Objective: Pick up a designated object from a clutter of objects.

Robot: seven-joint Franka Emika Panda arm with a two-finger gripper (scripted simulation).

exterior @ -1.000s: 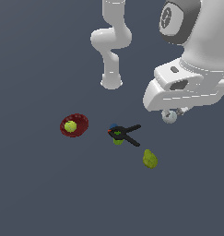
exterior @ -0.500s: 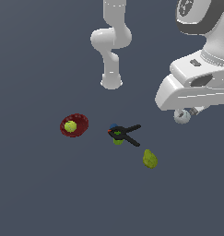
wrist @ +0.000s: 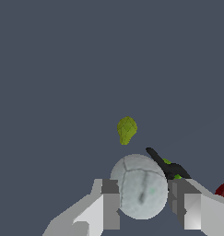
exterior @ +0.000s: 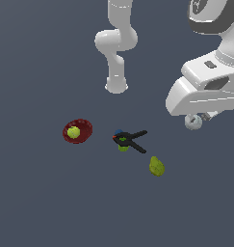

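Gripping the pale grey-white sphere (wrist: 140, 186) between its two fingers (wrist: 112, 205), the gripper (wrist: 142, 203) is closed on it from both sides, as the wrist view shows plainly; faint seam lines cross the sphere's surface there. In the exterior view the same sphere (exterior: 193, 121) sits just under the big white body of the arm's hand, at that view's right, lifted clear of the dark grey floor (exterior: 41, 202) and well apart from the other things. Those lie lower and towards the exterior view's left: a dark red bowl (exterior: 78, 131) with a yellow-green ball (exterior: 73, 132) resting inside it, then the black clamp (exterior: 130, 140) near the middle, its handles spread towards the right and small blue, red and green bits at its head. A yellow-green lumpy fruit (exterior: 156, 166) lies alone, just to the near right of the clamp and not touching it. The wrist view shows that fruit (wrist: 126, 130) beyond the held sphere, the clamp (wrist: 168, 167) partly hidden behind the sphere's edge, and a sliver of the bowl (wrist: 223, 190) at the frame's margin. The arm's white base column (exterior: 116, 84) stands far back on the floor
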